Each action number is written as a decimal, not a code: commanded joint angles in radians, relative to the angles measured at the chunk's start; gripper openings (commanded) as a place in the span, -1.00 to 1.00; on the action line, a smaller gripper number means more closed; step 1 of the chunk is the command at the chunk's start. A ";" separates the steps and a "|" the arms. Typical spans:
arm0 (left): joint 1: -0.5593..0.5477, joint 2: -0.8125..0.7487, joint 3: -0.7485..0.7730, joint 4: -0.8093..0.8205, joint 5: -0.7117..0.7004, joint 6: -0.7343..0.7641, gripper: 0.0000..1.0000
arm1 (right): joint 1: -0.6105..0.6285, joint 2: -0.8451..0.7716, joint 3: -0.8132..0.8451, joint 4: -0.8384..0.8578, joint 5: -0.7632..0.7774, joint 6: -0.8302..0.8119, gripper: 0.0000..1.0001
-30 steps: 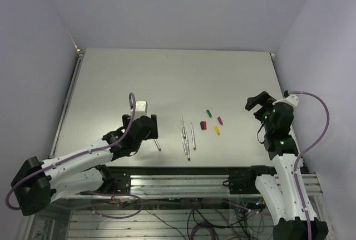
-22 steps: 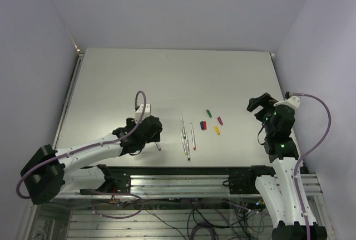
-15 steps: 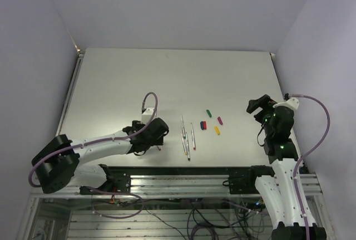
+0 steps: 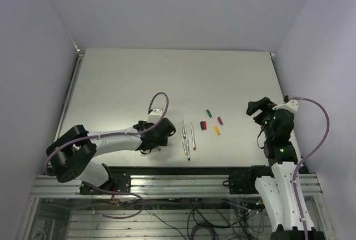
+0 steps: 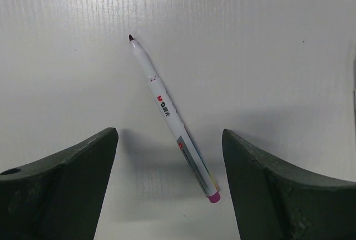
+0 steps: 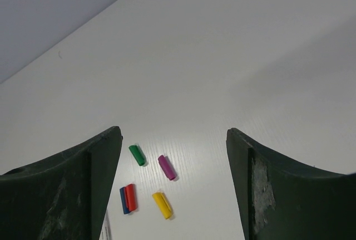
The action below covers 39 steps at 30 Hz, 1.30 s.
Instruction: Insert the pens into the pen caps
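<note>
A white pen (image 5: 172, 120) with a dark tip and a magenta end lies flat on the table. My left gripper (image 5: 169, 134) hangs open above it, one finger on either side and neither touching. In the top view this gripper (image 4: 157, 141) covers most of that pen. Several more pens (image 4: 187, 137) lie side by side just right of it. The pen caps sit further right: green (image 6: 137, 155), purple (image 6: 167, 167), red (image 6: 130, 197) against blue (image 6: 122, 200), and yellow-orange (image 6: 162, 205). My right gripper (image 6: 174, 134) is open and empty, raised at the right (image 4: 253, 106), apart from the caps.
The white table (image 4: 167, 78) ends at a metal rail along the near edge (image 4: 183, 173). Pale walls close in the left, back and right sides. The right arm stands close to the right wall.
My left arm has swung right and stretched out until its gripper hangs over the lone pen. Both grippers' jaws have narrowed slightly. The right gripper has shifted a little.
</note>
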<state>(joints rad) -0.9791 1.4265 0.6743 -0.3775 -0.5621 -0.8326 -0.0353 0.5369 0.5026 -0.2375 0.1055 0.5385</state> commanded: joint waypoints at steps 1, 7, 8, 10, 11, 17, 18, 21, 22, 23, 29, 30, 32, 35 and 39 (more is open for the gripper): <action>-0.009 0.018 0.030 0.004 0.014 -0.027 0.71 | 0.003 0.004 -0.014 0.007 -0.024 -0.002 0.52; -0.009 0.035 0.027 -0.033 0.023 -0.056 0.50 | 0.003 0.001 -0.025 0.007 -0.035 0.009 0.51; -0.009 0.038 0.024 -0.037 0.029 -0.060 0.47 | 0.003 0.000 -0.023 0.003 -0.035 0.008 0.51; -0.009 0.045 0.016 -0.039 0.047 -0.063 0.42 | 0.003 0.002 -0.019 -0.005 -0.036 0.006 0.51; -0.009 0.048 0.009 -0.038 0.055 -0.066 0.39 | 0.003 0.002 -0.017 -0.008 -0.036 0.005 0.51; -0.008 0.065 -0.031 -0.010 0.103 -0.075 0.40 | 0.002 -0.002 0.002 -0.028 -0.036 0.004 0.51; -0.008 0.070 -0.033 -0.010 0.108 -0.076 0.40 | 0.002 -0.003 0.004 -0.030 -0.039 0.005 0.51; -0.009 0.086 -0.034 -0.013 0.116 -0.073 0.38 | 0.003 -0.003 0.012 -0.038 -0.041 0.007 0.51; -0.008 0.089 -0.034 -0.017 0.116 -0.071 0.37 | 0.002 -0.001 0.014 -0.044 -0.041 0.008 0.51; -0.008 0.094 -0.033 -0.019 0.116 -0.067 0.33 | 0.003 -0.001 0.016 -0.048 -0.040 0.008 0.51; -0.009 0.087 -0.050 -0.024 0.116 -0.045 -0.03 | 0.003 0.007 0.025 -0.064 -0.029 0.006 0.51; -0.008 0.085 -0.053 -0.019 0.118 -0.042 -0.14 | 0.002 0.008 0.025 -0.063 -0.028 0.008 0.51; -0.009 0.086 -0.057 -0.016 0.117 -0.040 -0.43 | 0.003 0.010 0.024 -0.063 -0.030 0.010 0.51; -0.008 0.108 -0.053 -0.023 0.115 -0.036 -0.86 | 0.002 0.018 0.021 -0.060 -0.034 0.017 0.51; -0.008 0.125 -0.045 -0.027 0.114 -0.027 -0.86 | 0.002 0.048 0.010 -0.062 -0.039 0.023 0.48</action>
<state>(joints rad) -0.9829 1.4765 0.6735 -0.3588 -0.5453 -0.8593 -0.0353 0.5652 0.4938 -0.2955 0.0746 0.5476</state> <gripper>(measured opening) 0.102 0.752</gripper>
